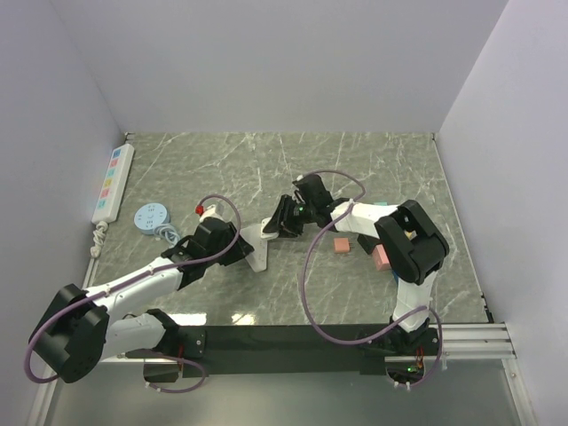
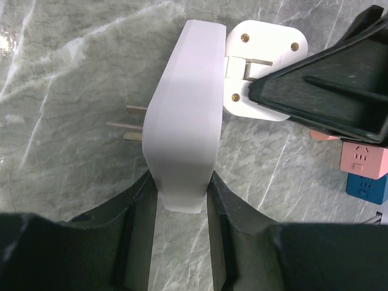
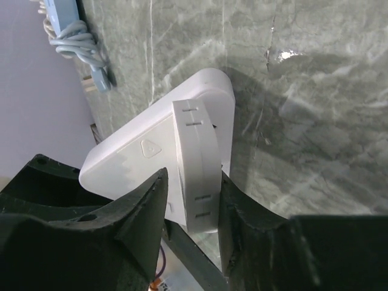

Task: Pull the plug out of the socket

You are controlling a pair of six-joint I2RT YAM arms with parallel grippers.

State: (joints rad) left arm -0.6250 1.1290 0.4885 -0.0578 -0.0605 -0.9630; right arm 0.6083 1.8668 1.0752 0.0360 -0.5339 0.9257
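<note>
Found the plug, white and round-cornered with three brass screws showing in its back, seated against the right-hand face of the socket, touching it, with no gap visible between the two. Located the pair near the middle of the table, between the two wrists; lifted off the marbled top. Noted three metal prongs sticking out of the socket's opposite, left-hand face.

Saw the left gripper clamped on the near end of the socket, one black finger flat against each side of the white body. Saw the right gripper closing on the plug from the far side, a gap still left between one finger and its flank. Found both arms reaching inward, grippers almost nose to nose.

Spotted off to the right a pink cube just beside a blue cube, both apart from the plug. Noted along the left wall a white power strip with coloured outlets, and near it a pale blue disc lying flat on the marble.
</note>
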